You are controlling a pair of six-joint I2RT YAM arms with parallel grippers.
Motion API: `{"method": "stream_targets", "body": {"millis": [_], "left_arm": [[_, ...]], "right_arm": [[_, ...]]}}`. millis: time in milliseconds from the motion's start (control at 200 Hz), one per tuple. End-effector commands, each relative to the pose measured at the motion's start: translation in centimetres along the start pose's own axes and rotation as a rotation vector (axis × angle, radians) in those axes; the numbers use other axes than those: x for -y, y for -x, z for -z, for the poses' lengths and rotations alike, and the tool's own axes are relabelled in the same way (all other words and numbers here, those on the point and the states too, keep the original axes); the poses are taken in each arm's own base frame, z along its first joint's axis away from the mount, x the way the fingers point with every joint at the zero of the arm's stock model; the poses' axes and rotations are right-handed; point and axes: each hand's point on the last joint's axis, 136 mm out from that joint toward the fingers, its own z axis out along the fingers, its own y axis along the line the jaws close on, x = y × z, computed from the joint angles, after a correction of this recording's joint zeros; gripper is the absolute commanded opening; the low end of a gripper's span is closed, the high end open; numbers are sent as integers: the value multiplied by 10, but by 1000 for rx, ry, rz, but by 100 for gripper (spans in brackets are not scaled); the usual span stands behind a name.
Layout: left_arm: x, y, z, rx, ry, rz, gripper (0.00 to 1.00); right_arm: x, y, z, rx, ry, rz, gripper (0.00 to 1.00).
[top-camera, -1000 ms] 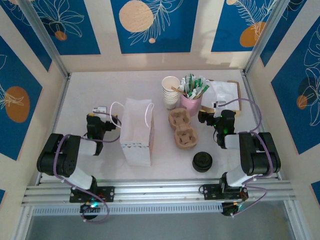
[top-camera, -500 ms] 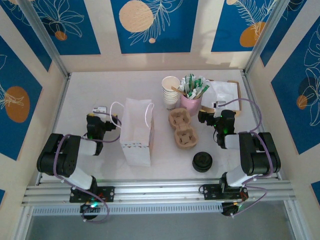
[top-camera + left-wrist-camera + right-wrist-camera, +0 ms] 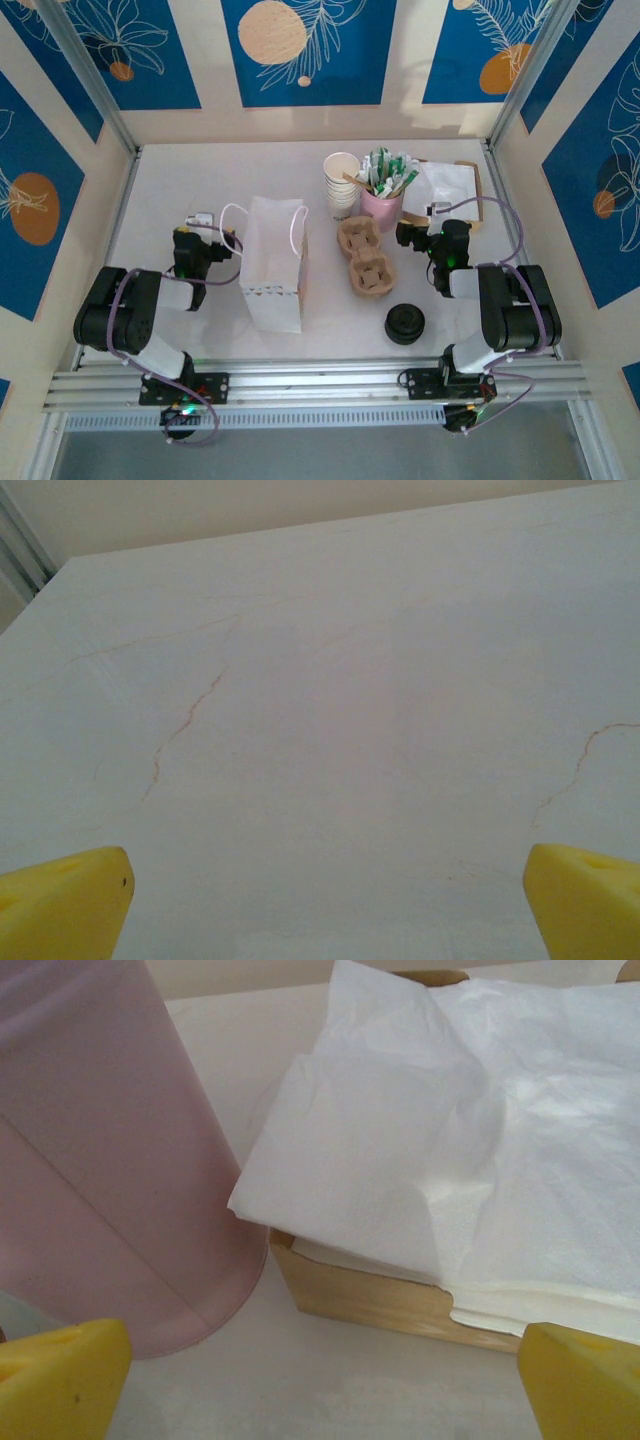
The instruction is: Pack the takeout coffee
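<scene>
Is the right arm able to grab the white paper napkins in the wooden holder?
Probably yes. The open right gripper faces the white paper napkins directly, with nothing between them; the pink plastic cup stands aside, to their left.

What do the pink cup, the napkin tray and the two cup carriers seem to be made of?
Pink cup: probably plastic, matte and opaque, since nothing shows through its wall.
Napkin tray: seems light wood, smooth and unpainted, with a pale tan cut edge.
Cup carriers: likely moulded paper pulp, dull brown with rounded wells.
</scene>
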Motion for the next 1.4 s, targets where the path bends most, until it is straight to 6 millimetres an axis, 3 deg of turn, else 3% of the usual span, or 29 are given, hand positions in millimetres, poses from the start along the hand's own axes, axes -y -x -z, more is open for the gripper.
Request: {"method": "stream_targets", "body": {"millis": [0,150,230,310,465,590,675,815,935,980,1020,1115,1176,1396], "left_arm": [[-2,19,4,45,-7,-12,100],[-16,52,26,50,45,24,100],[-35,69,43,103,133,182,100],[-47,71,59,117,179,414,100],[-38,74,80,143,73,683,100],[-26,100,97,106,-29,772,100],[-16,116,112,-10,-70,810,100],[17,153,136,-159,-265,693,100],[28,162,147,-235,-327,584,100],[27,158,147,-255,-317,544,100],[23,151,145,-266,-285,522,100],[14,128,136,-272,-213,550,95],[16,124,137,-275,-230,562,91],[2,114,140,-270,-147,536,86]], "right_arm": [[-6,26,10,28,-36,56,99],[-5,35,40,2,-97,25,99],[5,40,61,-11,-146,-82,99],[17,39,87,-78,-204,-266,99],[21,35,127,-143,-216,-515,99],[9,60,152,-101,-133,-564,99],[-10,91,168,-63,-31,-534,99],[-42,148,192,-28,118,-466,92],[-71,187,199,-37,224,-413,84],[-81,198,198,-49,241,-400,75],[-92,205,198,-63,250,-387,74],[-126,216,194,-108,271,-341,69],[-146,219,193,-136,267,-316,65],[-223,192,182,-213,331,-307,34]]}}
